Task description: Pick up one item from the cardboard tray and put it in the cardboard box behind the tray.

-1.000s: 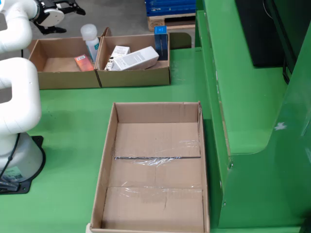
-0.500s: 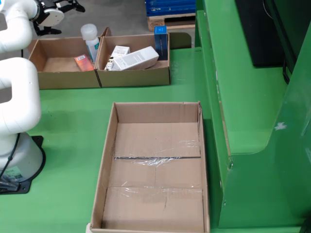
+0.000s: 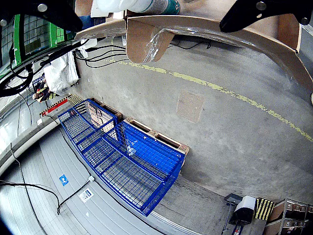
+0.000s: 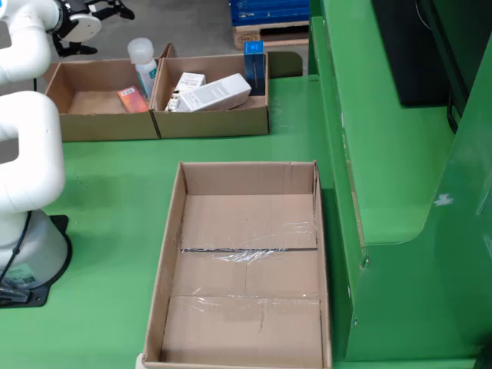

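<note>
green table (image 4: 115, 169), grey concrete floor (image 3: 220, 132) beyond.

Empty cardboard tray (image 4: 244, 265) in front, cardboard box (image 4: 211, 115) behind holding white carton (image 4: 215, 94), blue carton (image 4: 254, 65)

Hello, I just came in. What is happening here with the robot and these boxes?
A white robot arm has its gripper open and holding nothing, above and behind the far left box. That box holds an orange packet and a white bottle. The box beside it holds a long white carton and a blue carton. The big tray in front is empty.
</note>
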Controlling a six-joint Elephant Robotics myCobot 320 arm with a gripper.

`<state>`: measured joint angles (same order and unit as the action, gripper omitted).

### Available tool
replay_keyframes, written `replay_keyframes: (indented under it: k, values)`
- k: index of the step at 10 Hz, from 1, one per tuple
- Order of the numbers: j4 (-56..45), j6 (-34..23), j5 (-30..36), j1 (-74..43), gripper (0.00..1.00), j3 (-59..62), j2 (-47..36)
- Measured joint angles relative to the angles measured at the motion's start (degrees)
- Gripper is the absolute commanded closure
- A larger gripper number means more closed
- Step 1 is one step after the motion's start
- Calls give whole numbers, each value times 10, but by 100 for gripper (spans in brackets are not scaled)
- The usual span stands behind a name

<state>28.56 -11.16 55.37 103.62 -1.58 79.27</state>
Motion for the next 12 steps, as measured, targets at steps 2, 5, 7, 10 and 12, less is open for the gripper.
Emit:
replay_keyframes:
  k: [2,5,7,10,12]
  values:
    - [0,0,0,1,0,0,0]
    - [0,0,0,0,0,0,0]
    - [0,-49,0,-18,0,0,0]
    - [2,-116,-3,-61,0,2,-44]
    - [1,-134,-2,-80,0,0,-66]
